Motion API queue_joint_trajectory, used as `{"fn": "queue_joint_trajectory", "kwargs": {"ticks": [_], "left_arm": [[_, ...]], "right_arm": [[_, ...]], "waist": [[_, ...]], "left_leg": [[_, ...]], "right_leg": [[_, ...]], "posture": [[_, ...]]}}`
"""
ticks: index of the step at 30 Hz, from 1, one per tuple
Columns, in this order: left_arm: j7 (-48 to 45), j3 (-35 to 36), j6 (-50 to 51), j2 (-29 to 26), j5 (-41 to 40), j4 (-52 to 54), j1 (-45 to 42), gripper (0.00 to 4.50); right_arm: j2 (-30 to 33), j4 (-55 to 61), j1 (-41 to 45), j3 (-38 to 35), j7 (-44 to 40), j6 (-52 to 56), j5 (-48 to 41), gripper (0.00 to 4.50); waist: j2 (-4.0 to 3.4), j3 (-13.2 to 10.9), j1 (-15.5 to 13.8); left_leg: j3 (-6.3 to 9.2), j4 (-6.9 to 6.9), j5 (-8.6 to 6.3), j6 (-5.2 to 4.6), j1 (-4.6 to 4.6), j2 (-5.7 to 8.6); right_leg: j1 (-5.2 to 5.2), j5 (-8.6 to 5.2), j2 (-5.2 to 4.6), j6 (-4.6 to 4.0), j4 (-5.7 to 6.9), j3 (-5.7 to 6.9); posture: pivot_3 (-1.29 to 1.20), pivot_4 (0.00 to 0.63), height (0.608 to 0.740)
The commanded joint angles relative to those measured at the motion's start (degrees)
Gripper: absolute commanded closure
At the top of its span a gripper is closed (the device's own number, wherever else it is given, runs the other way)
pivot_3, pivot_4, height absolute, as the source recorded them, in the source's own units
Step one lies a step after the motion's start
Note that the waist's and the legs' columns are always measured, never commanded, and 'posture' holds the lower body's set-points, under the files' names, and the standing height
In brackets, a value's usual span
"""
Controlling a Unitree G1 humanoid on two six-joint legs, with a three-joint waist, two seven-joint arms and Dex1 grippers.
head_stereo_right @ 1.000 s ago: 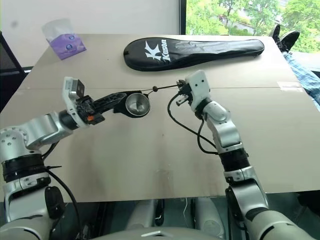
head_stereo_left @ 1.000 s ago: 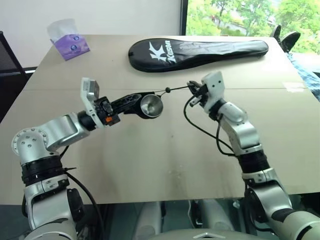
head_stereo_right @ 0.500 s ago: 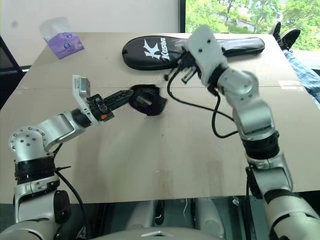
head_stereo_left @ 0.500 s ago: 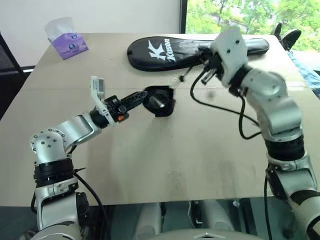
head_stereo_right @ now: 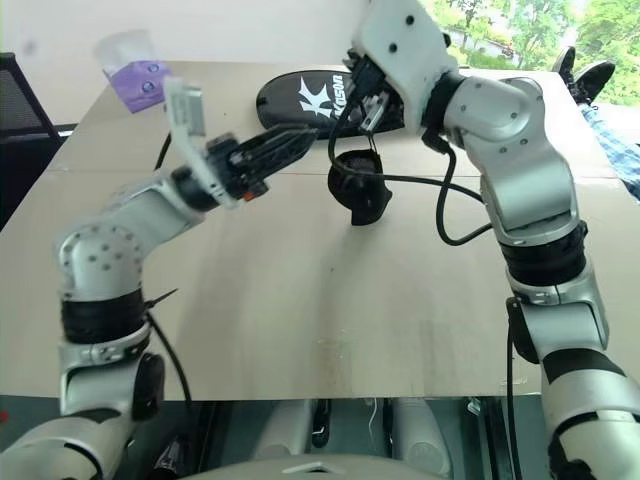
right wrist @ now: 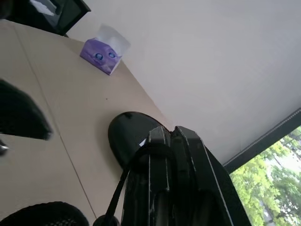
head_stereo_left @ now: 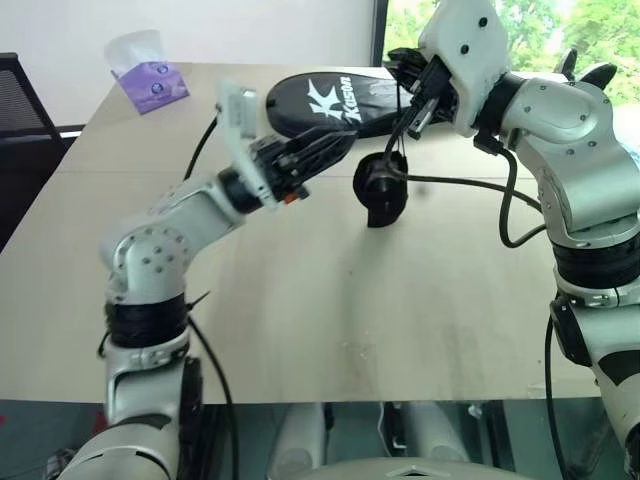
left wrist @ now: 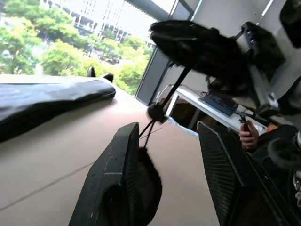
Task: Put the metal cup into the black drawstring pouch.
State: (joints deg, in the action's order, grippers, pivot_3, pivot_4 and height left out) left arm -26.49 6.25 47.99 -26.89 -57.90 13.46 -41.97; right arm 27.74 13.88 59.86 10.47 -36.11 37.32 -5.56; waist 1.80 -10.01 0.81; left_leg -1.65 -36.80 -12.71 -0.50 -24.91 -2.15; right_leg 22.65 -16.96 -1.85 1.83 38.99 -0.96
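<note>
The black drawstring pouch hangs by its thin cord over the middle of the table. My right gripper is raised above it and shut on the cord, which the right wrist view shows running up beside the closed fingers. My left gripper is just left of the pouch and points at it. It is open, its two fingers apart with nothing between them. The pouch lies just beyond them. The metal cup is hidden.
A long black racket cover with white lettering lies across the far side of the table. A purple tissue box stands at the far left corner. A person's hand holding a phone is off to the table's right.
My left gripper has let go of the pouch and cup, then risen and swung right. The right gripper has lifted the cord, so the pouch now hangs closed and the cup no longer shows.
</note>
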Motion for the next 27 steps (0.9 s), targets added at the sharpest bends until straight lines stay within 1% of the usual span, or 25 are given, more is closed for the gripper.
{"fn": "queue_joint_trajectory", "kwargs": {"ticks": [1,6,11,16,17,18,19,20,21,25,27], "left_arm": [[-4.20,-4.26,-4.99,3.03,6.24,-3.65,-2.03,2.50],[-8.78,-6.72,-10.28,6.02,12.93,-10.04,-5.16,2.50],[-12.00,-5.98,-11.67,9.09,14.30,-14.90,-7.81,2.50],[-14.71,-6.15,-12.31,10.26,15.73,-16.32,-8.51,2.50],[-15.22,-6.21,-12.35,10.35,16.01,-16.38,-8.53,3.02],[-15.75,-6.22,-12.10,10.44,16.05,-16.39,-8.52,3.31],[-16.05,-6.36,-12.09,10.52,16.43,-16.30,-8.40,3.73],[-16.33,-6.36,-11.97,10.58,16.61,-16.28,-8.29,4.26],[-16.52,-6.55,-11.83,10.50,16.97,-16.29,-8.11,4.32],[-17.10,-7.08,-12.01,10.32,18.83,-16.64,-7.27,4.32],[-17.58,-8.30,-13.20,9.00,22.20,-18.84,-5.11,4.32]], "right_arm": [[-0.28,3.96,1.17,-0.56,-0.03,0.73,-0.34,4.50],[-1.04,5.59,1.87,-0.19,0.41,2.60,-0.20,4.50],[-1.42,6.47,2.03,-0.12,0.90,3.80,0.00,4.50],[-1.52,7.13,1.92,-0.13,1.14,4.44,0.11,4.50],[-1.50,7.17,1.95,-0.15,1.16,4.48,0.14,4.50],[-1.50,7.19,2.02,-0.22,1.21,4.55,0.13,4.50],[-1.52,7.22,2.09,-0.41,1.27,4.63,0.05,4.50],[-1.50,7.19,2.20,-0.50,1.32,4.59,0.07,4.50],[-1.46,7.09,2.32,-0.70,1.45,4.54,0.11,4.50],[-1.39,6.30,2.87,-2.02,2.36,4.45,0.11,4.50],[-0.72,2.48,5.06,-6.07,5.79,3.42,1.10,4.50]], "waist": [[-0.02,-0.01,0.12],[-0.04,-0.02,0.10],[-0.04,-0.02,-0.15],[-0.04,-0.02,0.00],[-0.04,-0.02,0.00],[-0.04,-0.02,-0.01],[-0.04,-0.02,-0.01],[-0.04,-0.02,-0.02],[-0.04,-0.02,-0.02],[-0.04,-0.02,-0.05],[-0.06,-0.01,0.00]], "left_leg": [[-0.02,0.01,0.00,0.00,0.03,-0.02],[-0.04,-0.03,0.01,0.00,0.01,-0.06],[-0.05,-0.07,0.00,0.00,-0.01,-0.04],[-0.03,-0.08,0.00,0.00,-0.02,-0.04],[-0.03,-0.08,0.00,0.00,-0.02,-0.05],[-0.03,-0.08,0.00,0.00,-0.02,-0.05],[-0.03,-0.08,0.01,0.00,-0.01,-0.05],[-0.03,-0.08,0.01,0.00,-0.01,-0.05],[-0.03,-0.09,0.01,0.00,-0.01,-0.05],[-0.03,-0.13,0.00,0.00,-0.02,-0.05],[-0.03,-0.14,0.00,0.00,-0.02,-0.05]], "right_leg": [[0.00,0.00,0.03,0.00,0.01,0.01],[0.04,0.00,0.16,0.00,0.04,0.02],[0.04,0.00,0.17,0.00,0.03,0.04],[0.04,0.00,0.19,0.00,0.04,0.04],[0.04,0.00,0.18,0.00,0.05,0.04],[0.04,0.00,0.19,0.00,0.06,0.04],[0.04,0.00,0.19,0.00,0.06,0.04],[0.04,0.00,0.18,0.00,0.06,0.04],[0.04,0.00,0.18,0.00,0.07,0.04],[0.04,0.00,0.19,0.00,0.09,0.04],[0.04,0.00,0.19,0.00,0.11,0.04]], "posture": [[0.00,0.150,0.740],[0.00,0.150,0.740],[0.00,0.150,0.740],[0.00,0.150,0.740],[0.00,0.150,0.740],[0.00,0.150,0.740],[0.00,0.150,0.740],[0.00,0.150,0.740],[0.00,0.150,0.740],[0.00,0.150,0.740],[0.00,0.150,0.740]]}}
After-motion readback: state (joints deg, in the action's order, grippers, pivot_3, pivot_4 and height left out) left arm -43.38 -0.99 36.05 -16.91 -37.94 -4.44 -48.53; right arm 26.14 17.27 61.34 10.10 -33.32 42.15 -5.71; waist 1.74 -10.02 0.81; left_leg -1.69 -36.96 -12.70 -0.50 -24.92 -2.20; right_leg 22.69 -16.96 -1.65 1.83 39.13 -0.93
